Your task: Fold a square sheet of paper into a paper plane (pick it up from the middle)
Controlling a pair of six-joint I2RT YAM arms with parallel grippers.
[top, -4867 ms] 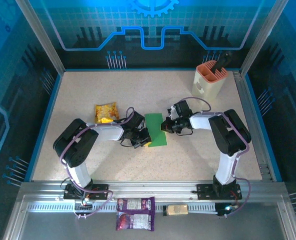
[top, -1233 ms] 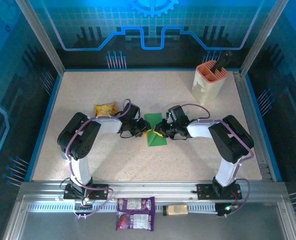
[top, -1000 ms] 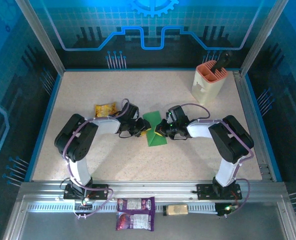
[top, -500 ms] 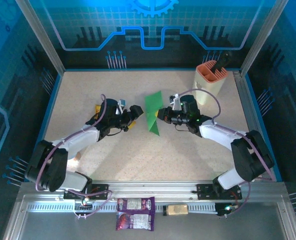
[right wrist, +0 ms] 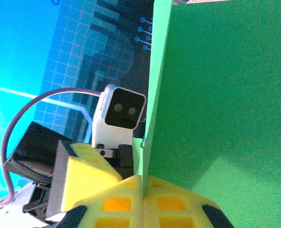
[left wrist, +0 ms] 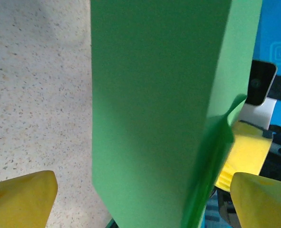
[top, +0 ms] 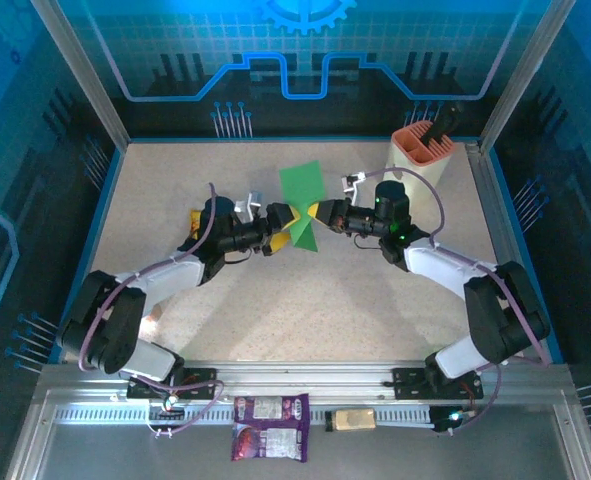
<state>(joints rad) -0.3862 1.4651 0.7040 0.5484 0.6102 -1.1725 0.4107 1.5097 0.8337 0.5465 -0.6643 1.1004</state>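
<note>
Now, right gripper [top: 319,213] first: clamped shut on one edge of the square sheet of paper [top: 300,188], with its yellow pads [right wrist: 169,202] pressed together on the green in the right wrist view. Left gripper [top: 278,216]: spread wide, one yellow fingertip [left wrist: 19,194] on each side of the sheet, apparently touching nothing.

Sheet itself: off the table [top: 375,290], held upright in the air between the two wrists. Already creased into a narrower doubled shape, with one loose layer curling outward near the right-hand pad in the left wrist view. No dart shape yet, so probably a hand-over or re-grip partway through the folding.

To do it well:
- Bring the open jaws in square to the crease.
- Catch both layers together, curled flap included.
- Close just beside the existing grip, not far out where thin paper would buckle.
- Close slowly, without twist.
- Loosen the right side only once the left pinch looks firm.

Further out: yellow snack packet [top: 197,222] on the table by the left wrist, partly hidden. Cream and orange holder [top: 418,160] well apart at the back right.
</note>
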